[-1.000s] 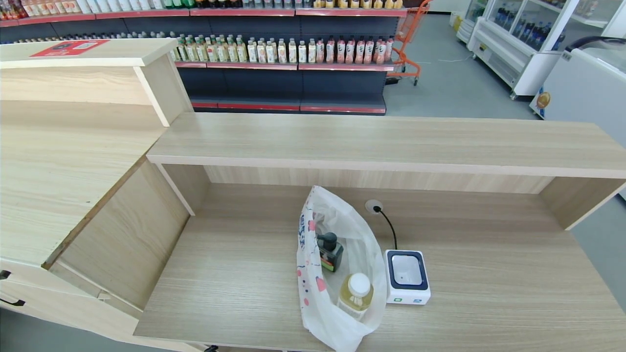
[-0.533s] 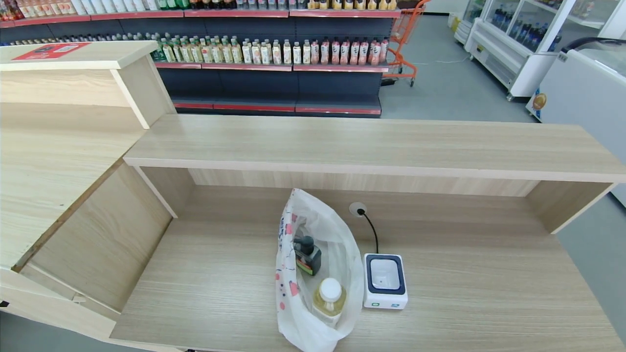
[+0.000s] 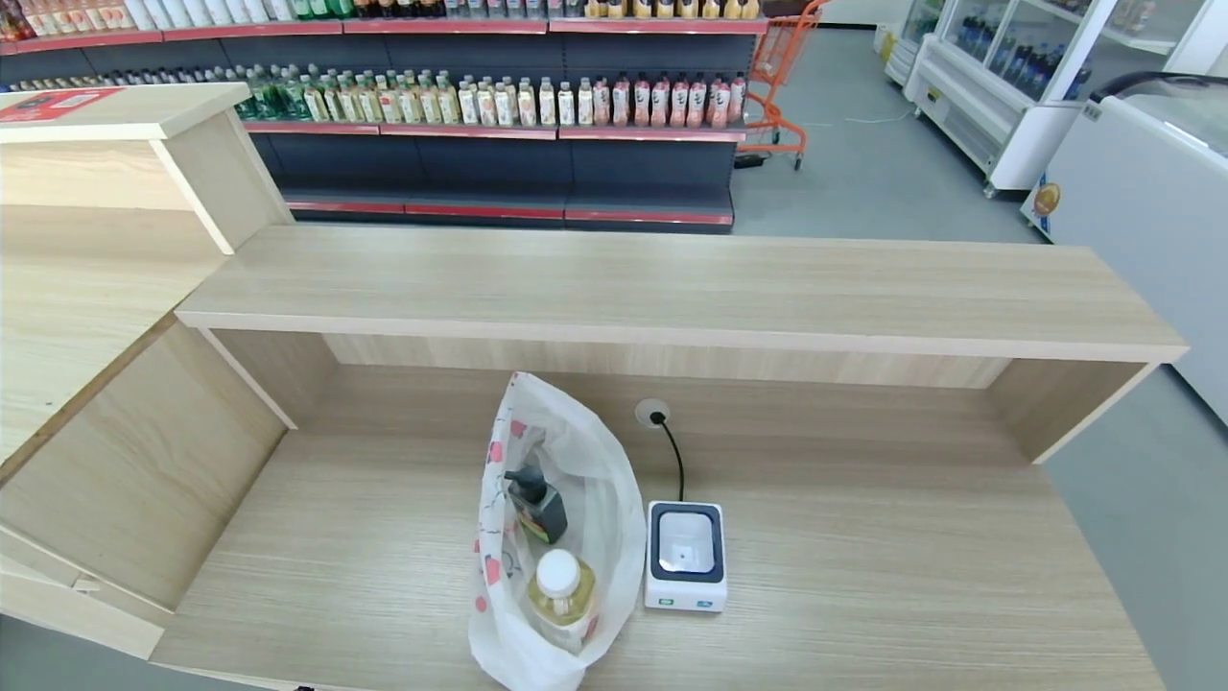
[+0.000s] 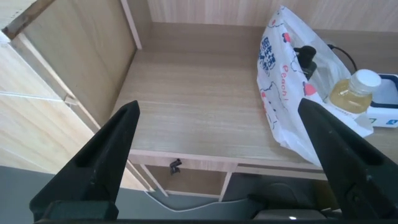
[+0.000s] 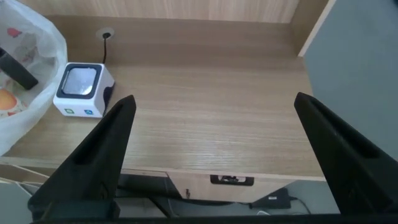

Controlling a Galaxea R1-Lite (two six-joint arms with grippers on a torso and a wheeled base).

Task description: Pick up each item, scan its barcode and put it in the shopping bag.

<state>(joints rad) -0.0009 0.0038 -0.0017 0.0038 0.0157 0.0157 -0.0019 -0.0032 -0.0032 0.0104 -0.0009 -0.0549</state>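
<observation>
A white patterned shopping bag (image 3: 523,537) stands open on the lower counter (image 3: 863,576). Inside it are a dark pump bottle (image 3: 537,504) and a yellow drink bottle with a white cap (image 3: 559,590). A white barcode scanner (image 3: 684,555) sits just right of the bag, with its cable running to a hole at the back. My left gripper (image 4: 217,155) is open and empty, held back over the counter's front edge, with the bag (image 4: 280,93) ahead of it. My right gripper (image 5: 214,149) is open and empty too, off to the right of the scanner (image 5: 81,90).
A raised wooden ledge (image 3: 672,288) runs along the back of the counter, with side walls at both ends (image 3: 144,480). Shop shelves of bottles (image 3: 480,101) and freezers (image 3: 1132,173) stand beyond it. A drawer front (image 5: 230,180) lies below the counter edge.
I have moved to the right, so the whole scene has slid left in the picture. The bag, the bottles and the scanner keep their places relative to each other.
</observation>
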